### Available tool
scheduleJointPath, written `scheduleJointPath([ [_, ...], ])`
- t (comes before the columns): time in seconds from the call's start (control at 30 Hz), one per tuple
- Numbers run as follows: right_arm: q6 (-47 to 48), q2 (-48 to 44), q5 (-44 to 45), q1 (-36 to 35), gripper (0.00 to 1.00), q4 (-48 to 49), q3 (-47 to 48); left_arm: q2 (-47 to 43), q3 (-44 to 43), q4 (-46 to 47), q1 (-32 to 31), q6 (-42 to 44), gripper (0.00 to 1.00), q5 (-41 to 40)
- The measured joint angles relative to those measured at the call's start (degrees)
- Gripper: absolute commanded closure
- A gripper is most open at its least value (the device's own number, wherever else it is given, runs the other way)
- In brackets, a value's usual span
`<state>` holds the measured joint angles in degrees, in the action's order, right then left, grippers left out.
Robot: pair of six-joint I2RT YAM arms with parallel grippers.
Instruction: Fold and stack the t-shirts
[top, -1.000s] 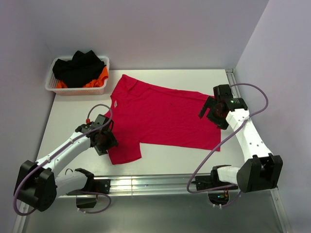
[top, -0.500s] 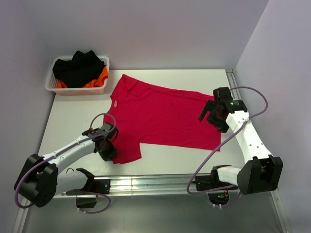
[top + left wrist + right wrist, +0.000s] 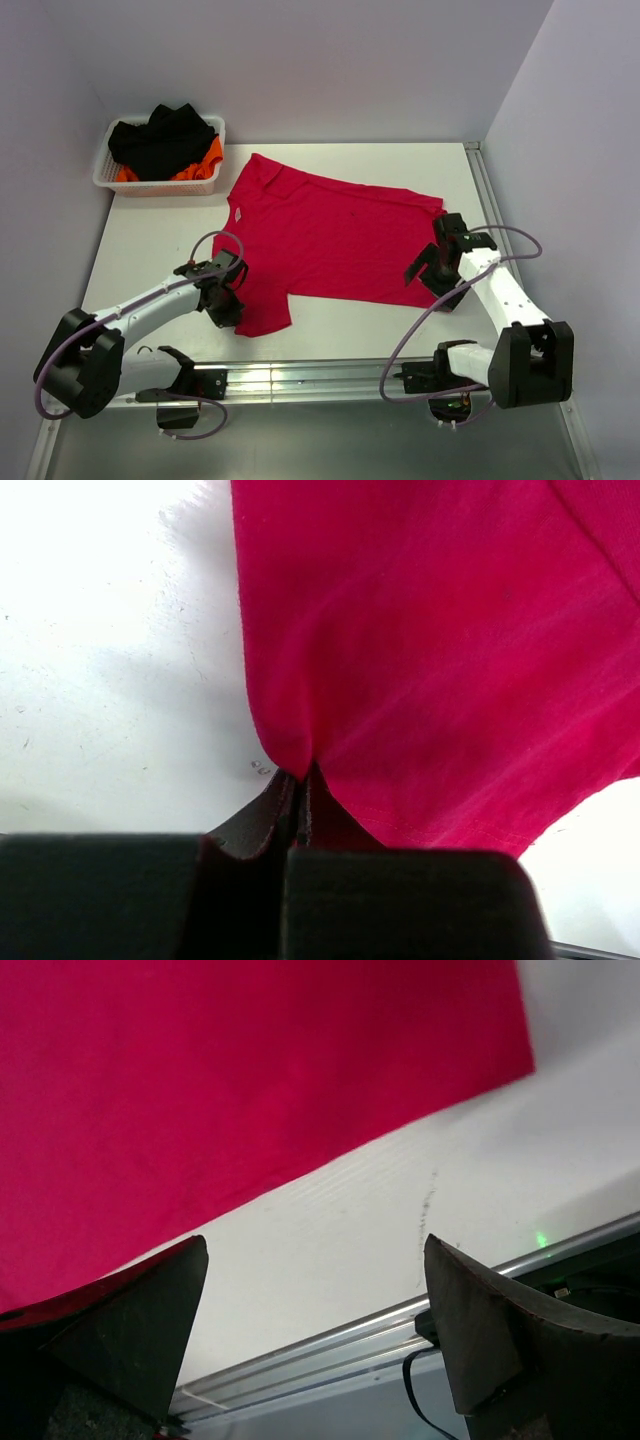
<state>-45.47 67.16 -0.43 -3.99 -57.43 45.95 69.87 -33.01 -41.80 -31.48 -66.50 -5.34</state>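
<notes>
On table (image 3: 150, 240), red t-shirt (image 3: 330, 240), left jaws pinching

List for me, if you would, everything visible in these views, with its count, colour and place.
red t-shirt: one, crimson, spread flat across the middle of the table.
basket: one, white mesh, far left corner of the table.
black clothing: a bundle, count unclear, piled on top in the basket.
orange clothing: count unclear, under the black, showing at the basket's edges.
table: one, white.
metal rail: one, silver, along the near edge.
left hand: one, black, shut, pinching the edge of the shirt's near left sleeve.
right hand: one, black, open, at the shirt's near right corner.
</notes>
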Motion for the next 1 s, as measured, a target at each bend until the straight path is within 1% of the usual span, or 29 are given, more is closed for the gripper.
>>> scheduleJointPath([
  [0.2,-4.3,0.4,-0.1,4.6,0.08,1.2,-6.3,-0.6,0.0,0.0,-0.1,1.1,1.00,-0.2],
  [0.33,-6.4,0.6,0.0,7.5,0.09,3.1,-8.1,-1.3,-0.1,0.4,-0.2,1.7,1.00,-0.6],
  [0.5,-7.8,2.3,0.9,8.8,0.11,6.6,-8.9,-1.2,-1.3,0.3,-0.2,2.7,1.00,-0.5],
  [0.6,-8.4,3.2,1.7,9.2,0.20,8.7,-9.0,-1.2,-2.1,0.4,-0.2,3.2,1.00,-0.5],
  [0.63,-8.6,3.5,1.9,9.3,0.25,9.4,-9.1,-1.2,-2.3,0.4,-0.2,3.5,1.00,-0.5],
  [0.73,-8.7,3.9,3.1,9.5,0.28,11.3,-9.7,-1.2,-2.3,0.4,-0.2,4.1,1.00,-0.5],
  [0.87,-8.7,5.1,4.5,9.6,0.38,13.0,-10.6,-1.2,-2.3,0.3,-0.2,4.6,1.00,-0.5],
  [0.9,-8.7,5.3,5.0,9.6,0.44,13.6,-11.1,-1.2,-2.3,0.3,-0.2,4.6,1.00,-0.5],
  [0.93,-8.7,5.5,5.3,9.6,0.60,13.9,-11.4,-1.2,-2.3,0.3,-0.2,4.8,1.00,-0.5],
  [1.0,-8.6,5.7,5.7,9.7,0.67,13.8,-11.5,-1.2,-2.3,0.3,-0.2,4.9,1.00,-0.5],
])
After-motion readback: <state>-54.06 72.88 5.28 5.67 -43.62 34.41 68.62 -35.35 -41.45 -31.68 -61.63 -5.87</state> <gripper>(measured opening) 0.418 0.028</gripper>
